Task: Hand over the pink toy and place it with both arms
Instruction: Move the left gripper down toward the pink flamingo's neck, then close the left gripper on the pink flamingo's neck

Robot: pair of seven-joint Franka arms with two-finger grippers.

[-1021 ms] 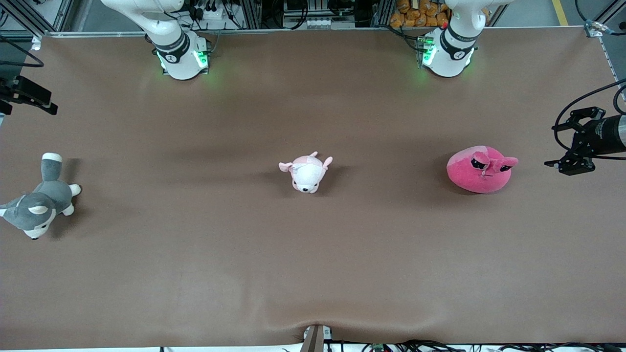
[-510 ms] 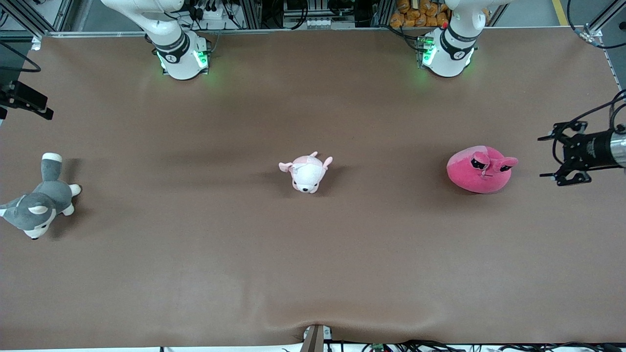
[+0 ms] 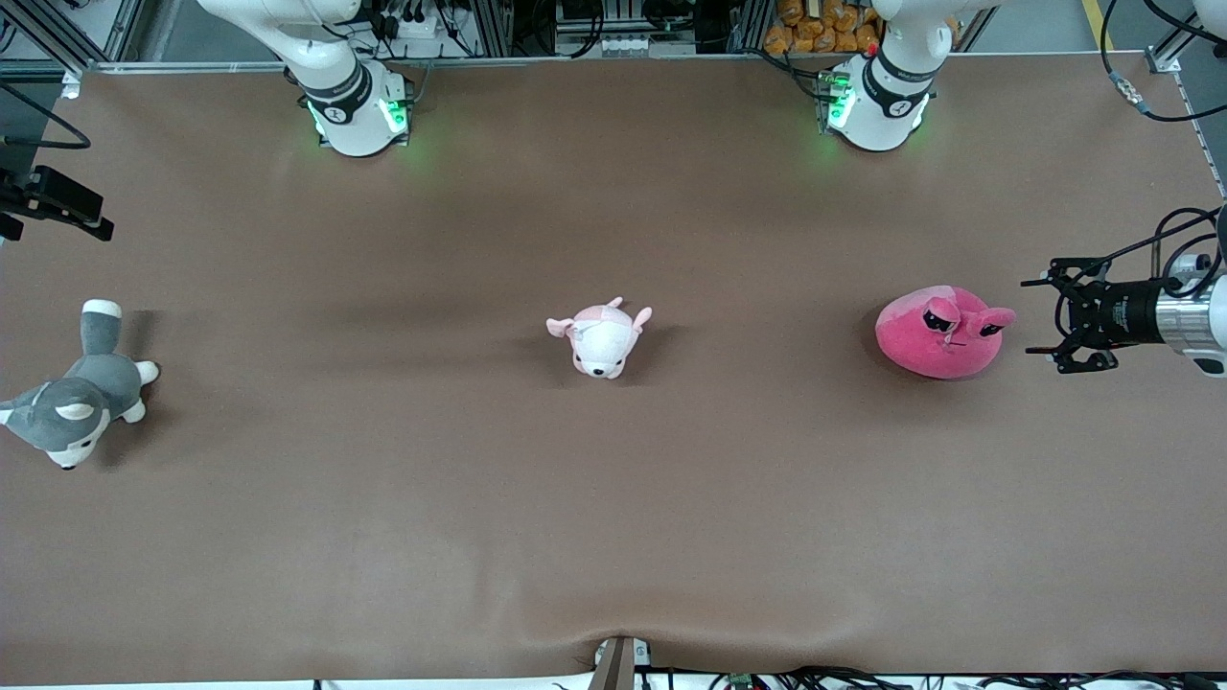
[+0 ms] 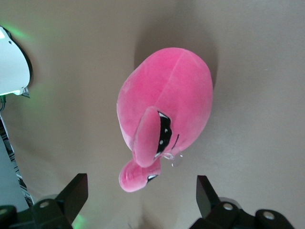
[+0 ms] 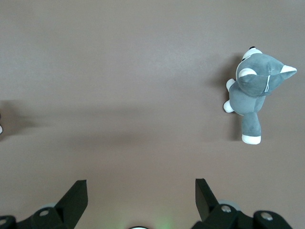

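Lying on the brown table [image 3: 613, 498] toward the left arm's end, the pink toy [image 3: 939, 332] rests on its rounded body with its dark eyes and two floppy ears turned up, touched by nothing. The left gripper [image 3: 1040, 316] hangs in the air just beside the toy, toward the table's edge at that end, pointing mostly down at a tilt with its two fingers spread apart and nothing between them. In the left wrist view the pink toy [image 4: 164, 112] fills the middle, and the two black fingertips [image 4: 76, 193] stand wide on either side of it, clear of the plush. The right gripper [image 3: 57, 201] is only partly in view in the front view, at the right arm's end of the table, up over the bare cloth above the grey-and-white husky plush [image 3: 77, 398]. The right wrist view shows that gripper's fingers [image 5: 76, 195] held wide with nothing in them, and the husky plush [image 5: 255, 93] lies on the table well apart from them. A pale pink-and-white puppy plush [image 3: 600, 337] sits near the middle of the table, between the two other toys and well apart from both.
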